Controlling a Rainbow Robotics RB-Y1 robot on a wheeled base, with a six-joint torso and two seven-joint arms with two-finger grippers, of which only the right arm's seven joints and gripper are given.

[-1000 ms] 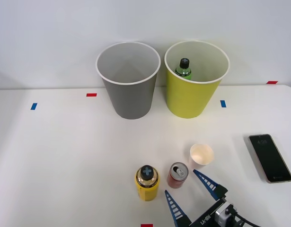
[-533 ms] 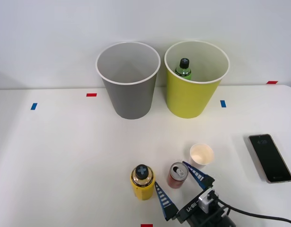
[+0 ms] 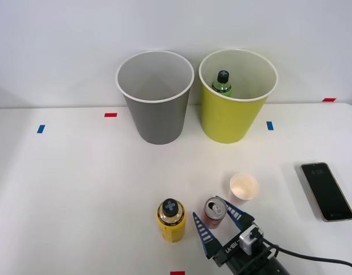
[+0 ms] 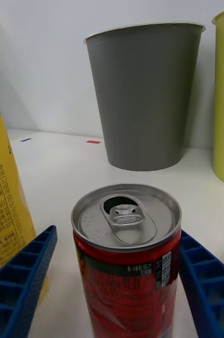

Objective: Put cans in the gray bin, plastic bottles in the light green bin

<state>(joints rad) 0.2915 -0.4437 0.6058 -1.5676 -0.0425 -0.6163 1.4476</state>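
Front view: right gripper open, fingers straddling the red can near the table's front edge, not yet clamped. Risk: yellow bottle stands just beside one finger, paper cup near the other; closing off-centre could topple either

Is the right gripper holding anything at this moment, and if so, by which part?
Nothing is held yet. The right gripper is open, its blue fingers on either side of the red can, level with its upper body, with a gap visible only on the left side.
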